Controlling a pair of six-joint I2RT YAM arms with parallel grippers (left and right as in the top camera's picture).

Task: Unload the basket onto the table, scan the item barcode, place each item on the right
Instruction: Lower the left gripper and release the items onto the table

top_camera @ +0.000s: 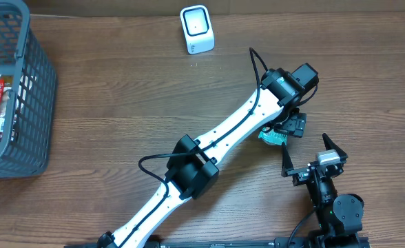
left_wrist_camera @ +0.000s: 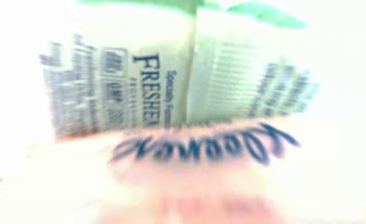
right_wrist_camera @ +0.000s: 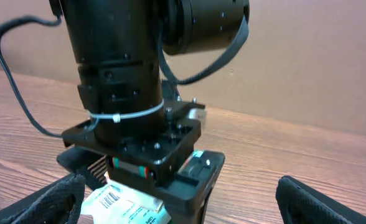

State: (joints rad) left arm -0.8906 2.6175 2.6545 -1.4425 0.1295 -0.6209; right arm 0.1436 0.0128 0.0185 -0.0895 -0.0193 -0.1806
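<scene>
right gripper fingers apart (left gripper too, over packet); brown wood-grain table, grey basket at left edge

Left arm stretched out long, wrist bent so that the left gripper points straight down, jaws spread. Right arm folded short; right gripper level, jaws wide apart, the left gripper just ahead of its fingertips.
</scene>
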